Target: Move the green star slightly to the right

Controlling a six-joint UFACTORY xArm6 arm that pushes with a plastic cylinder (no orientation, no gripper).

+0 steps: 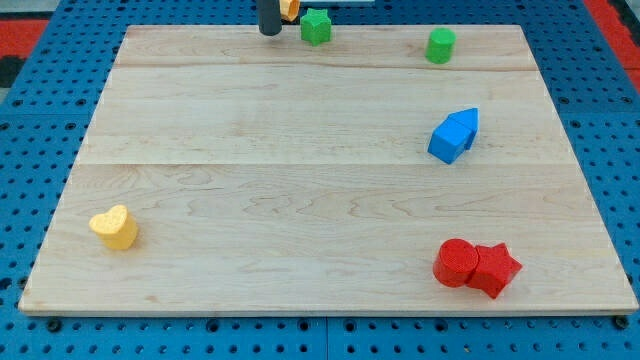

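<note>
- The green star (316, 26) sits near the top edge of the wooden tabletop (300, 180), a little left of centre.
- My tip (270, 32) rests just left of the green star, a narrow gap between them; the arm carries no gripper, only this dark rod.
- An orange block (290, 8) peeks out between rod and star, at the view's top.
- A green cylinder (440, 46) stands well right of the star.
- Two blue blocks (454, 136) touch, lower right of the star.
- Two red blocks (477, 267) touch, far lower right.
- A yellow heart (114, 227) lies far lower left.
</note>
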